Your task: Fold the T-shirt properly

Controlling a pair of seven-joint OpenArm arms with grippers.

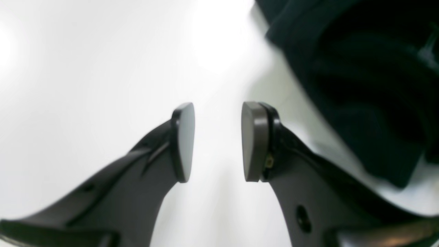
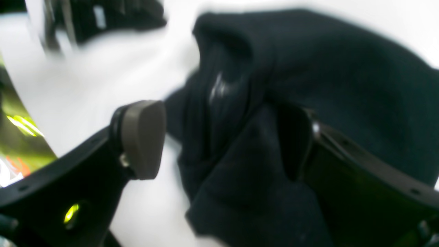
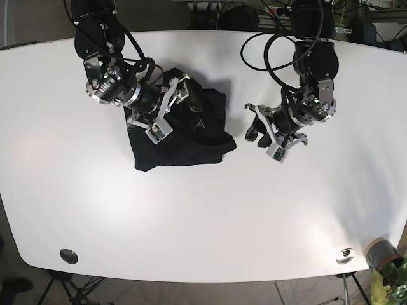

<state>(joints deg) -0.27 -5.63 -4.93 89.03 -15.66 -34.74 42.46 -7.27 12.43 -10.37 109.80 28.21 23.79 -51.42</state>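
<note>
Your right gripper (image 2: 223,137), at the upper left of the base view, stands with its jaws apart over a bunched ridge of the black T-shirt (image 3: 181,130); in its wrist view one pad (image 2: 144,139) hangs over bare table while the far finger is half buried in dark cloth, so nothing is clamped yet. The pose reads as a reach for a fold edge, the fabric gathered between the fingers ready for a pinch. Your left gripper (image 1: 217,140), right of centre in the base view, also stands apart and empty, both pads over bare surface, with the shirt's near corner filling the upper right of its wrist frame; it is moving just beside the garment, free to take the opposite edge. The shirt lies crumpled left of centre on the white table (image 3: 210,222), roughly squared but rumpled near the top. Cables (image 3: 273,57) loop down the left arm; a tripod leg (image 3: 70,289) shows at the lower left edge, and a small grey cup (image 3: 380,253) sits at lower right.
</note>
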